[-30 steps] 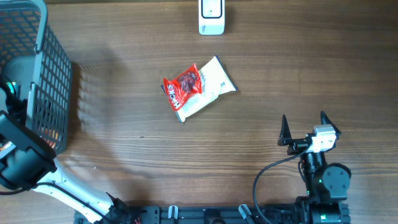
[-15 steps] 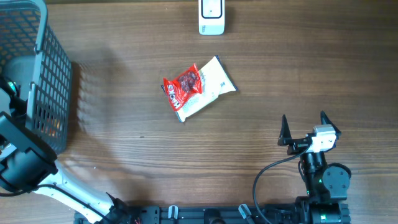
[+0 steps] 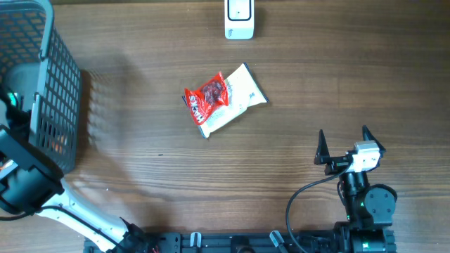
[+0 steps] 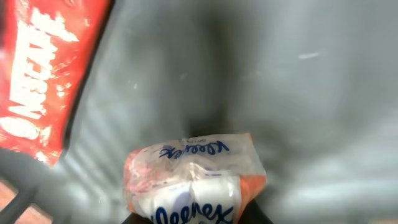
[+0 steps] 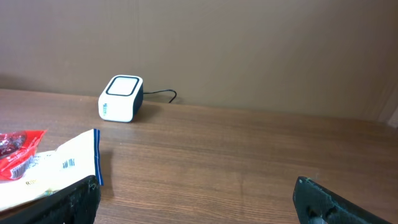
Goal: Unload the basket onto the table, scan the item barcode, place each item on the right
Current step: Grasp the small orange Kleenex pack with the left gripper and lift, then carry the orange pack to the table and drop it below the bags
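Observation:
A clear-wrapped Kleenex tissue pack (image 4: 196, 180) with orange ends lies on the grey floor of the basket (image 4: 298, 93). My left gripper (image 4: 198, 219) is shut on it, and a dark fingertip presses each side at the bottom edge of the left wrist view. From overhead, the left arm (image 3: 21, 176) reaches into the basket (image 3: 60, 105), and its jaws are hidden there. The white barcode scanner (image 3: 239, 19) (image 5: 121, 98) stands at the table's far edge. My right gripper (image 3: 344, 140) (image 5: 196, 199) rests open near the front right and holds nothing.
A red snack packet (image 3: 223, 100) (image 5: 43, 165) lies on a white packet in the middle of the table, just left of the right gripper's left finger. A red packet with white lettering (image 4: 43, 74) lies in the basket beside the tissue pack. The scanner's cable runs off behind it.
My left jaws have closed in on the tissue pack inside the basket. An orange patch shows a little more through the mesh. The right arm and the packets on the table have not moved.

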Controlling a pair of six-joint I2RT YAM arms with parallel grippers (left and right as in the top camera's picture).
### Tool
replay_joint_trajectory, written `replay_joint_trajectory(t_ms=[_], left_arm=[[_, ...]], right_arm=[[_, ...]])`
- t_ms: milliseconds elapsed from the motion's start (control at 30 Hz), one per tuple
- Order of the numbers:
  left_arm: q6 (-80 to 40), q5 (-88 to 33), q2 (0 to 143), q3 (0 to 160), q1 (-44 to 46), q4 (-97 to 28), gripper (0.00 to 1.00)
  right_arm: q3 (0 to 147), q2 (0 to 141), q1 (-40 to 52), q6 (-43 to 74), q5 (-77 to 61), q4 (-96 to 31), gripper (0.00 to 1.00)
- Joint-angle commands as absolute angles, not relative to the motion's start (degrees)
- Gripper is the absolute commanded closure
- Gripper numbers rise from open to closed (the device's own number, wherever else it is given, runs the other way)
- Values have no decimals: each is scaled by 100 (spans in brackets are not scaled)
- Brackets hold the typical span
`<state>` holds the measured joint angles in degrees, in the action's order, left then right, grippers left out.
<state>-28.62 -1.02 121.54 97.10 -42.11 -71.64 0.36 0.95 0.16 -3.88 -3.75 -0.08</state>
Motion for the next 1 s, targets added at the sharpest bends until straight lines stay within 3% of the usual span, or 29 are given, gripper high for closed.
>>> replay_joint_trajectory(t_ms=[0,267,567,767,967], left_arm=[[-2877,-421,12121,10820,-4228,-7644,96],[-2877,-1973,11723,12890,-4215,-8722,96],[-2880,-3583,10735,13026,-3621,-8630,94],[-2880,-3441,10228,13026,-2611,-8374,94],[-2880,-2388,10263,12903,-1048,-8538,94]], right_arm=[[32,80,-19,-301,-279,3,0],[32,80,-21,-298,-279,3,0],[32,80,-21,-301,-279,3,0],[32,80,-21,-301,-279,3,0],[32,80,-21,-298,-279,3,0]])
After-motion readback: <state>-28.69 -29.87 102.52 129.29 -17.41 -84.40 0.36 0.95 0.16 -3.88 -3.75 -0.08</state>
